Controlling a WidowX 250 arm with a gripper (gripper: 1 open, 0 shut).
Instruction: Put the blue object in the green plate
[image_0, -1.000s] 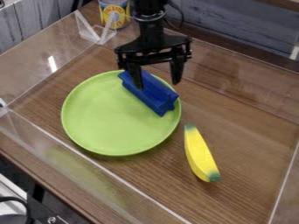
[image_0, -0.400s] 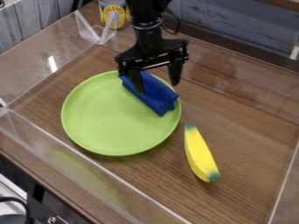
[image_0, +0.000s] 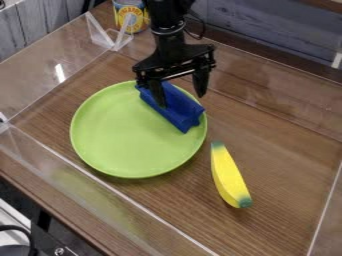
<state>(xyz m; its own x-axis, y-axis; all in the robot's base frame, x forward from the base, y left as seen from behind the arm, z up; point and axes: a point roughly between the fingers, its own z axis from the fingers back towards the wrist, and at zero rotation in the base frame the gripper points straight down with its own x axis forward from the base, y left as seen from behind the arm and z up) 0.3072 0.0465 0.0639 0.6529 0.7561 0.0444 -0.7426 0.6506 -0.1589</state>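
Most of task looks done: block (image_0: 171, 108) rests on plate (image_0: 114, 140), upper-right rim. Hand (image_0: 175, 82) spread wide just above, holding nothing; only retreat left.

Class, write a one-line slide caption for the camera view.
Open claw hovers over the blue block resting on the green plate's rim; banana nearby.

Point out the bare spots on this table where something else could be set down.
Bare wood lies right of the green plate behind the banana, and along the front edge left of the banana. The plate's left half is free too. It is crowded at the plate's back right rim, where the blue object lies under the claw.
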